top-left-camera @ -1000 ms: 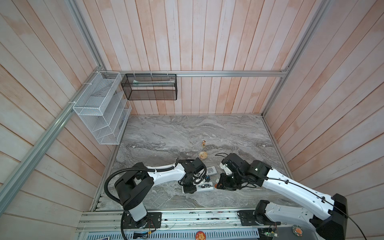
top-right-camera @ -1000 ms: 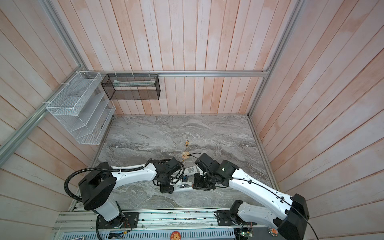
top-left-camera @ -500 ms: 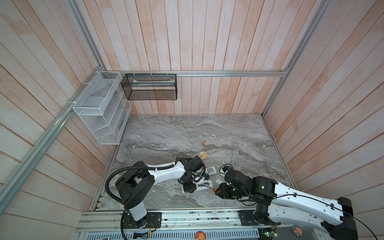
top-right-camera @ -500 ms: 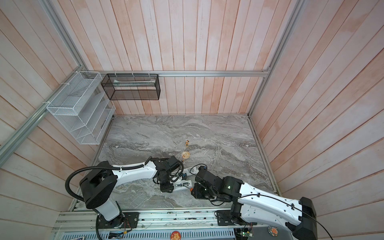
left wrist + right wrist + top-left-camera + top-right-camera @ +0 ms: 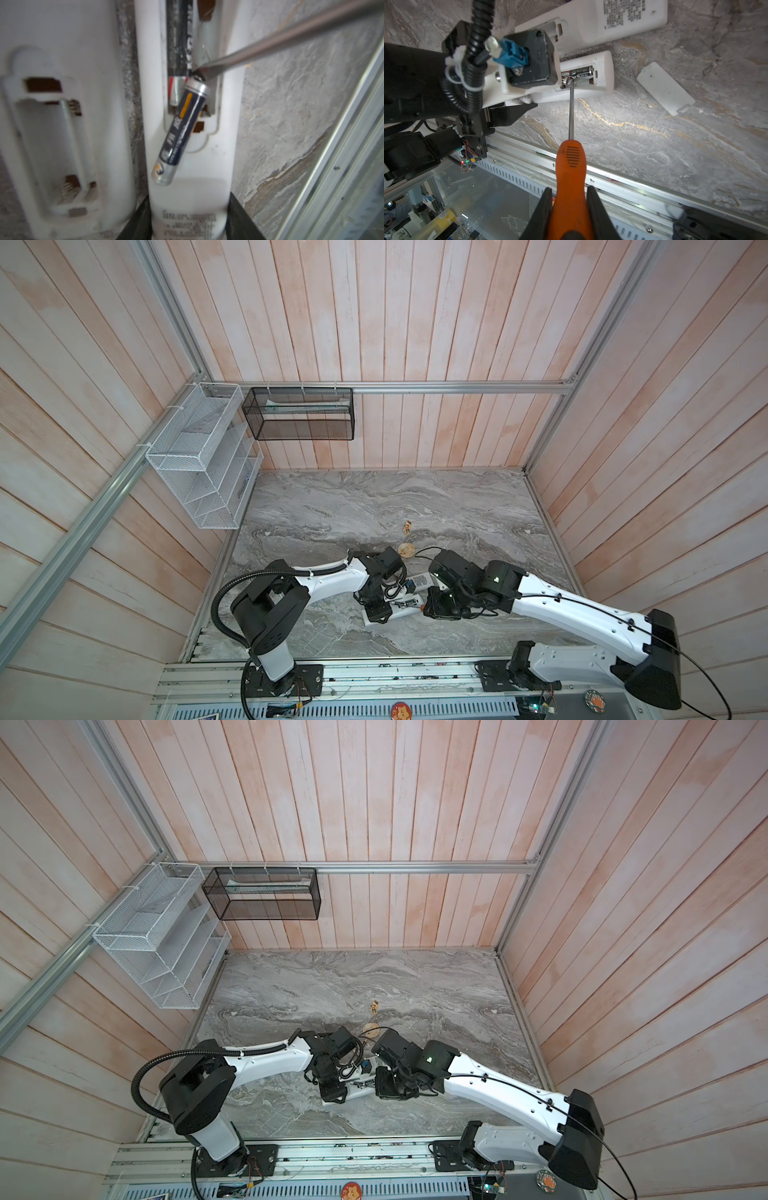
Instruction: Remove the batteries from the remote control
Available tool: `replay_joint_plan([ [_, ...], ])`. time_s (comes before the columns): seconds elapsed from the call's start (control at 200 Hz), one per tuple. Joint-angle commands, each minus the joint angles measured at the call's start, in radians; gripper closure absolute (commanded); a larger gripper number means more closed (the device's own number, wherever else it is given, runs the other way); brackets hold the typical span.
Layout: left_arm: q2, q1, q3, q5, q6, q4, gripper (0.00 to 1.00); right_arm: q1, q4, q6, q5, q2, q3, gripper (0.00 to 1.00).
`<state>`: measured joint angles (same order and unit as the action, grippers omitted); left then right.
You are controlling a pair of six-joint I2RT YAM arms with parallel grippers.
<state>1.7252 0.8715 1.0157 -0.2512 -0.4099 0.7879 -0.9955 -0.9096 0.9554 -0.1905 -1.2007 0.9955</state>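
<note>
My left gripper [image 5: 189, 216] is shut on the white remote control [image 5: 191, 197], whose battery bay lies open. One of the batteries [image 5: 180, 133] lies tilted out of the bay, across its rim. A second one [image 5: 179, 41] still sits inside. My right gripper [image 5: 569, 199] is shut on an orange-handled screwdriver [image 5: 571, 166]. Its tip [image 5: 199, 72] rests in the bay at the loose battery's end. In both top views the two grippers [image 5: 376, 608] [image 5: 432, 605] meet over the remote near the table's front.
A second white remote [image 5: 52, 145] with an empty bay lies right beside the held one. A white cover plate [image 5: 664, 87] lies on the marble. A round tan disc [image 5: 406, 549] and a small figure [image 5: 407, 526] sit farther back. The aluminium front rail [image 5: 612, 178] is close.
The right arm dropped toward the front rail half a second ago and has swung back up to the remote. The left arm has hardly moved.
</note>
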Motion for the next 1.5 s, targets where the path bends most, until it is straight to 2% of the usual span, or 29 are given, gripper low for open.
replay_joint_plan([
  [0.0, 0.090, 0.007, -0.032, -0.028, 0.010, -0.013, 0.86, 0.062, -0.053, -0.089, -0.022, -0.037, 0.027, 1.00],
  [0.095, 0.096, 0.008, -0.019, -0.018, 0.028, -0.017, 0.86, 0.107, -0.019, -0.097, -0.039, -0.045, 0.004, 1.00],
  [0.205, 0.094, 0.007, 0.000, -0.023, 0.051, -0.016, 0.86, 0.107, 0.066, -0.071, -0.054, -0.059, -0.046, 1.00],
  [0.39, 0.094, 0.007, 0.007, -0.046, 0.060, -0.013, 0.86, -0.002, 0.245, 0.033, 0.051, 0.041, -0.164, 1.00],
  [0.545, 0.123, 0.007, 0.008, -0.080, 0.060, -0.023, 0.86, -0.091, 0.289, 0.070, 0.161, 0.145, -0.239, 1.00],
  [0.805, 0.153, 0.006, -0.012, -0.082, 0.074, -0.022, 0.87, -0.146, 0.351, 0.094, 0.192, 0.238, -0.360, 1.00],
  [0.93, 0.153, 0.001, -0.005, -0.071, 0.069, -0.019, 0.87, -0.150, 0.324, 0.076, 0.223, 0.253, -0.334, 1.00],
  [1.235, 0.157, -0.006, 0.016, -0.038, 0.066, -0.025, 0.86, -0.137, 0.118, 0.002, 0.393, 0.289, -0.088, 1.00],
  [1.38, 0.148, -0.005, 0.003, -0.022, 0.066, -0.033, 0.85, -0.054, 0.099, -0.041, 0.365, 0.322, -0.051, 1.00],
  [1.495, 0.143, -0.006, -0.001, -0.052, 0.057, -0.021, 0.86, 0.015, 0.073, -0.085, 0.326, 0.332, -0.041, 1.00],
])
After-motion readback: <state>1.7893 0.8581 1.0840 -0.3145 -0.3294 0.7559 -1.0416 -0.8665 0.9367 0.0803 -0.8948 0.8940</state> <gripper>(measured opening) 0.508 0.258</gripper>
